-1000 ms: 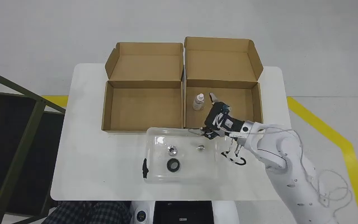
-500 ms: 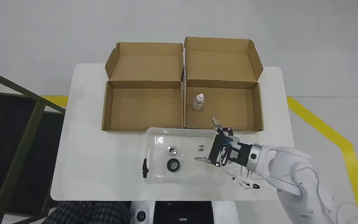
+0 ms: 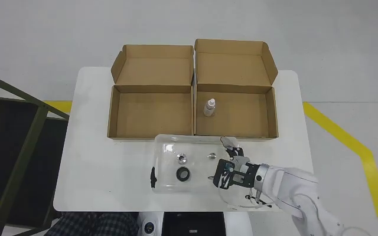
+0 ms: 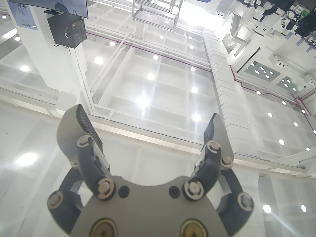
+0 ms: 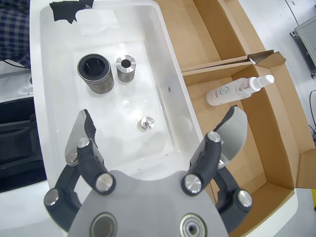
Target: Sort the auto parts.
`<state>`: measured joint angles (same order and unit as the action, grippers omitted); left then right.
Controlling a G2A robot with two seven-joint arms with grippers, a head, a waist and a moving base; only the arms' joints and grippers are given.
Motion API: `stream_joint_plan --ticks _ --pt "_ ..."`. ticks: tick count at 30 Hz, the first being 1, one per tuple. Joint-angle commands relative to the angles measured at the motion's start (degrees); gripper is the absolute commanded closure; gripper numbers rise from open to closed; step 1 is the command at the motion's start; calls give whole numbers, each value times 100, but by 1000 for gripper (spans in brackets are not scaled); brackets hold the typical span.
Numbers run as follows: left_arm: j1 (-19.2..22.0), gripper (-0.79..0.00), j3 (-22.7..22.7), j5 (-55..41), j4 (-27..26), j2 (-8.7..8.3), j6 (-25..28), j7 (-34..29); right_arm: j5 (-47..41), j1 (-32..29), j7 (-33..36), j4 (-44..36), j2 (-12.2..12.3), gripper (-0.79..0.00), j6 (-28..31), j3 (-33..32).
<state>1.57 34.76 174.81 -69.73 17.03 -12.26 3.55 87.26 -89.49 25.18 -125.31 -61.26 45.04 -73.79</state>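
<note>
Just ahead of the right pincer, whose fingers are spread wide and hold nothing, a small silver disc is seen lying flat on the floor of a clear plastic tub. Farther ahead, two upright cylinders are found side by side, close but apart: a wide dark sleeve with a grooved bore, and a shorter steel plug with a machined face and a dark centre hole. All three parts are judged to be solid metal, heavy for their size, rigid, and smooth enough to slip; a squeeze across the round flanks, low on the body, is thought safest. The disc, being low, is likely to be caught only by its rim or raised hub. Beyond the tub wall, off one finger's side, a white spray bottle is seen in a matte brown cardboard box, with a second box alongside. The left pincer is held released, empty, and pointed at the ceiling.
</note>
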Motion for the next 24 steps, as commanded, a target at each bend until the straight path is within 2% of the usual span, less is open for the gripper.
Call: stream_joint_plan --ticks 1,8,24 --pt "0 -785 0 0 0 0 0 0 107 24 16 11 3 -785 13 81" --pt "0 -785 0 0 0 0 0 0 307 208 201 215 -11 -785 15 464" --pt "0 -785 0 0 0 0 0 0 254 690 962 669 -62 -773 -222 895"
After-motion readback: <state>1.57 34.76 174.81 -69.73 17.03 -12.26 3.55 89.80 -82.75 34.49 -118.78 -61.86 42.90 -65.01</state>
